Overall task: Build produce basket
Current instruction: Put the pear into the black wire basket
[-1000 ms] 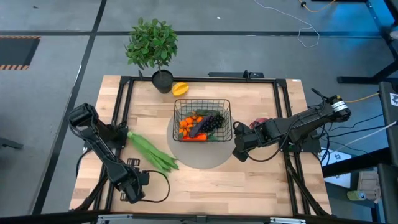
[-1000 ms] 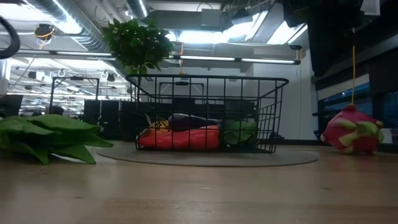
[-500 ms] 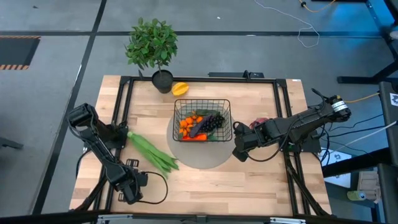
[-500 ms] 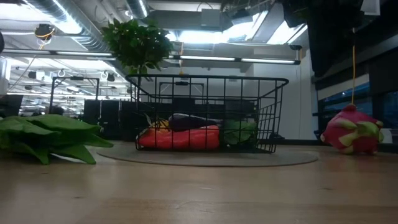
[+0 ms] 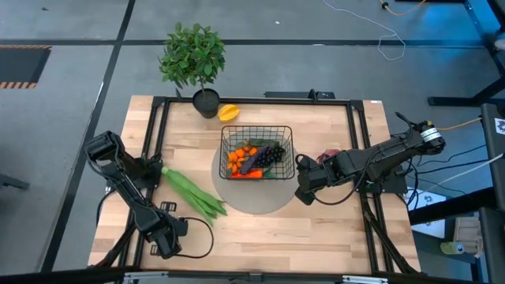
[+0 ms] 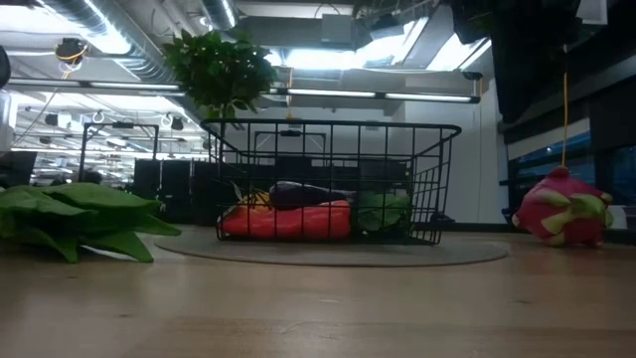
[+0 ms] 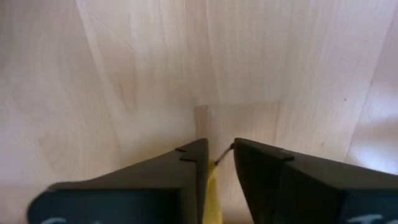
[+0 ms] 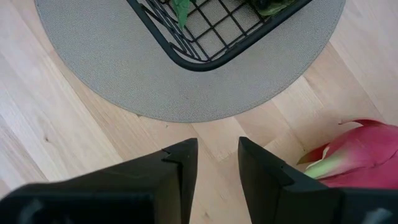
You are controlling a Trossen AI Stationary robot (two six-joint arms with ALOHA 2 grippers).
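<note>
The black wire basket (image 5: 256, 128) stands on a round grey mat (image 5: 252, 202) at mid-table. In it are oranges, dark grapes, a purple eggplant and a green piece. Long green stalks (image 5: 193, 193) lie flat on the wood to its left. A pink dragon fruit (image 6: 561, 209) rests on the table to its right. My left gripper (image 5: 163, 243) points down near the front left corner, closing on a thin yellow piece (image 7: 211, 186) that the high view does not show. My right gripper (image 8: 217, 144) hangs open over the mat's right edge, holding nothing. My left gripper has the yellow piece (image 7: 212, 177) between its two fingers, coming from above and pointing down. A small brown stem-like tip (image 7: 224, 151) pokes out between the fingertips. The fingers hide the rest, so I cannot tell which piece of produce it is or how it sits.
A potted leafy plant (image 5: 193, 55) stands at the far edge, with a yellow-orange fruit (image 5: 228, 112) beside its pot. A black frame runs round the tabletop. Bare wood lies along the near side between the two arms.
A dark loop at the left edge of the low view has drawn back almost out of the picture. The produce, the basket and the right arm have kept still.
</note>
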